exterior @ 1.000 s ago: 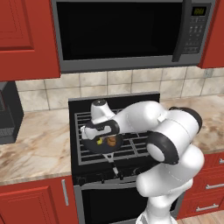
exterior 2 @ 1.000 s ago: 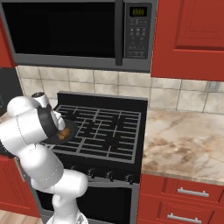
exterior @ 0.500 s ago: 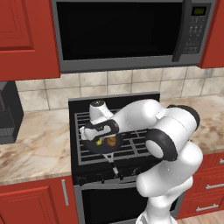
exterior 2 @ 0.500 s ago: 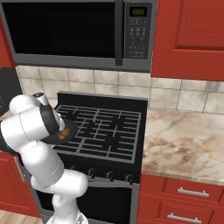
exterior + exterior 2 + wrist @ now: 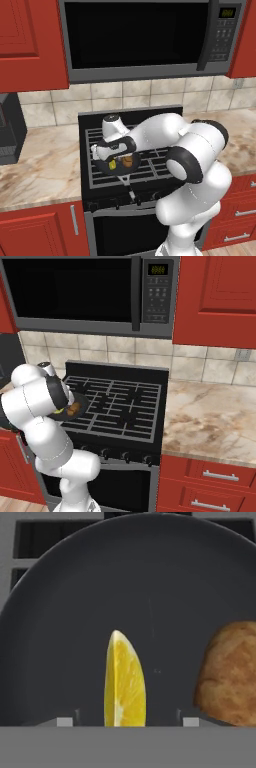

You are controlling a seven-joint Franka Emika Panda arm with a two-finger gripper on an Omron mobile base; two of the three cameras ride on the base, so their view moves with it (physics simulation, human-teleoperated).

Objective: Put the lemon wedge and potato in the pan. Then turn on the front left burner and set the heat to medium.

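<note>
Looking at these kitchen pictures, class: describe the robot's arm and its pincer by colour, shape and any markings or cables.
The arm is built of glossy white, rounded, bulbous segments, joined by dark grey-black rings at the joints. The wrist ends in a white rounded cap with a dark band beneath it. The pincer is dark. No cables, lettering or markings can be made out on the shell.

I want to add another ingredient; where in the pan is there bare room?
In the hand view, the pan is bare above and left of the lemon wedge. It is crowded at lower right, where the potato lies beside the wedge.
</note>
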